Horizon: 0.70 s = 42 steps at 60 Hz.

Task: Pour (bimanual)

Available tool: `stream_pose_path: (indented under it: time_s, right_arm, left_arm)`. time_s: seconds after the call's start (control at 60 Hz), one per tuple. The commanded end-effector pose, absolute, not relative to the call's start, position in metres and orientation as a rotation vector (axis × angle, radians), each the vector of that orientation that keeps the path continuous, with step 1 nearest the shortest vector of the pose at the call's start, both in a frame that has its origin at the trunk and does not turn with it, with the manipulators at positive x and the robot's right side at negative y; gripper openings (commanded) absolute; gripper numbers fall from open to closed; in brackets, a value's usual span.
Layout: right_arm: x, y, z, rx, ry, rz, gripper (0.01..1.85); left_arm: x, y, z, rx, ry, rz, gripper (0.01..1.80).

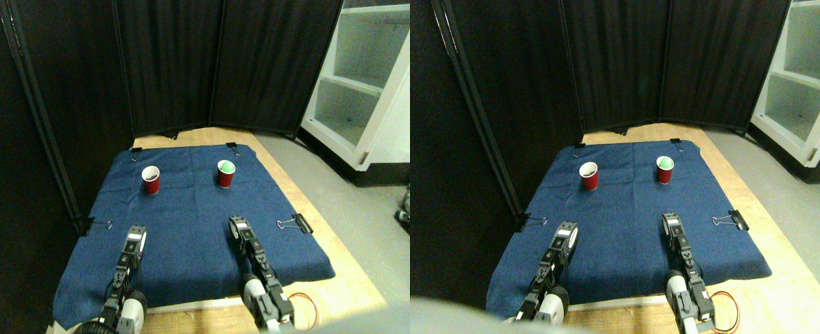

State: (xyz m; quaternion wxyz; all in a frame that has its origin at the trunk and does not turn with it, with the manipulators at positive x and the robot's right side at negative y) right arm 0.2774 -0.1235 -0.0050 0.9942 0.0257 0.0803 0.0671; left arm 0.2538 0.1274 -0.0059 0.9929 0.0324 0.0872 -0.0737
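Cups: left cup (pixel 150 179) and right cup (pixel 225 173) sit upright, apart, mid-frame on cloth (pixel 194 229), probably one per arm.
Grippers: left gripper (pixel 136 236), right gripper (pixel 237 225) lower down, short of the cups; jaw state, can't tell.

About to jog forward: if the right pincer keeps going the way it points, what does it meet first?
Probably the red cup with green contents. The right pincer points up the blue cloth roughly toward it, with only bare cloth between; depth is uncertain.

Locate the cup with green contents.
Stereo view, a little right of centre on the blue cloth, towards the back: the green-filled cup stands upright, right of the other red cup.
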Motion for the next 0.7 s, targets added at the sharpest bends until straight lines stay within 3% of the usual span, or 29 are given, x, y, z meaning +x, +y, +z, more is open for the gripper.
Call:
stream_pose_path:
  time_s: [0.017,0.417,0.45,0.483,0.5,0.583,0.7]
  right_arm:
    - [0.278,-0.123,-0.001,0.044,0.136,0.131,0.47]
    - [0.281,-0.123,-0.001,0.042,0.128,0.136,0.47]
    - [0.282,-0.124,-0.001,0.052,0.119,0.141,0.48]
    - [0.282,-0.124,-0.001,0.054,0.116,0.142,0.48]
    - [0.282,-0.124,0.000,0.067,0.103,0.132,0.48]
    - [0.285,-0.124,0.003,0.129,0.073,0.143,0.47]
    - [0.292,-0.124,0.013,0.216,0.026,0.135,0.48]
  left_arm:
    - [0.255,0.127,-0.002,0.063,0.141,-0.153,0.33]
    - [0.259,0.128,-0.001,0.096,0.125,-0.215,0.34]
    - [0.260,0.128,-0.001,0.113,0.115,-0.230,0.61]
    - [0.260,0.128,-0.001,0.108,0.113,-0.234,0.66]
    - [0.263,0.129,-0.001,0.095,0.097,-0.265,0.80]
    - [0.266,0.127,0.006,0.042,0.085,-0.235,0.91]
    - [0.275,0.125,0.017,-0.006,0.047,-0.252,0.85]
